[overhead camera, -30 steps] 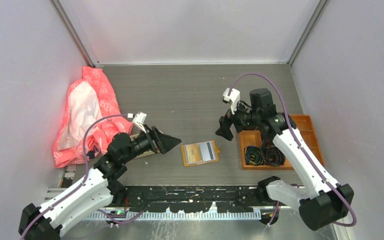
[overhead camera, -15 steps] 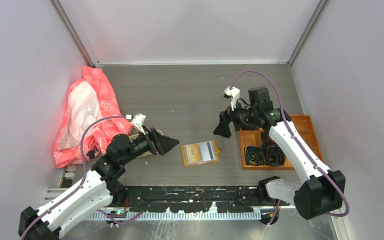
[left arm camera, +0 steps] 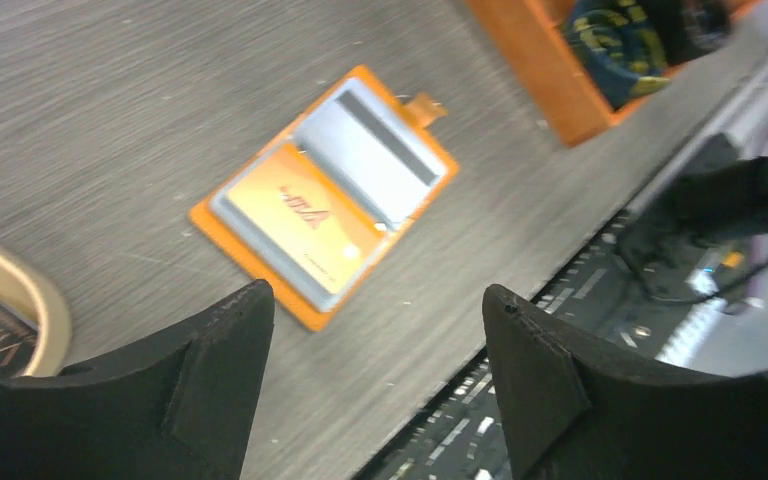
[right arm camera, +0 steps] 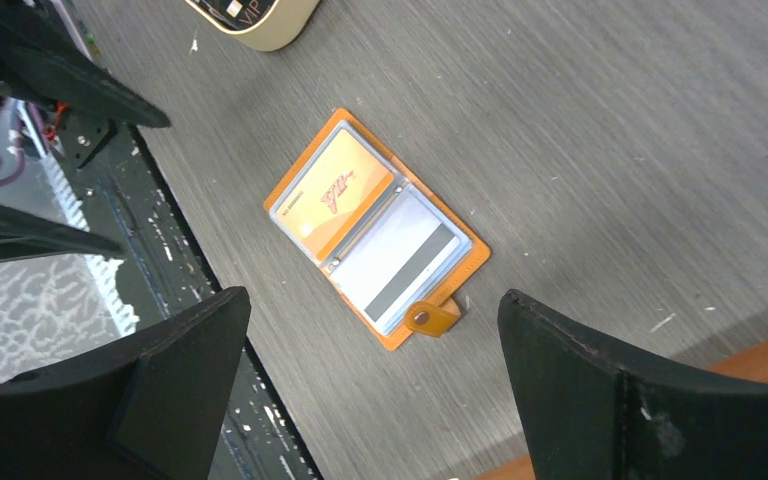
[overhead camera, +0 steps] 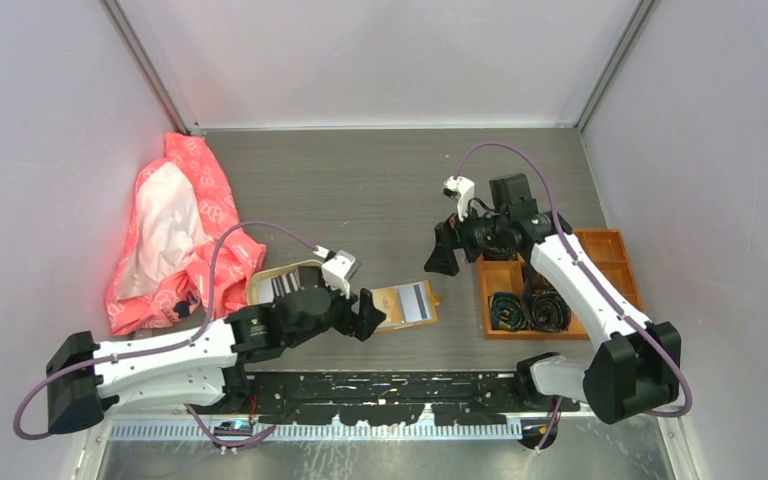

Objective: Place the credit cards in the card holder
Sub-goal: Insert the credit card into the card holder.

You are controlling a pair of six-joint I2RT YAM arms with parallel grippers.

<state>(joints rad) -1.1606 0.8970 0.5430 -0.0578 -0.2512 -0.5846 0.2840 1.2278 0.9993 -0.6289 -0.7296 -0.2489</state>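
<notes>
From above, the card holder (overhead camera: 407, 304) lies open on the table (overhead camera: 360, 190), just right of the left gripper (overhead camera: 365, 315). The tray (overhead camera: 258, 280) nearby holds what look like credit cards (overhead camera: 285, 285).

Left wrist: jaws apart, empty, near the card holder (left arm camera: 325, 195).

Right wrist: the right gripper (right arm camera: 375, 295) hangs spread wide and empty above it.

One card holder (right arm camera: 432, 318), two credit cards (right arm camera: 338, 193) (right arm camera: 398, 262) inside, one tray (right arm camera: 272, 36), one box (overhead camera: 605, 243)
</notes>
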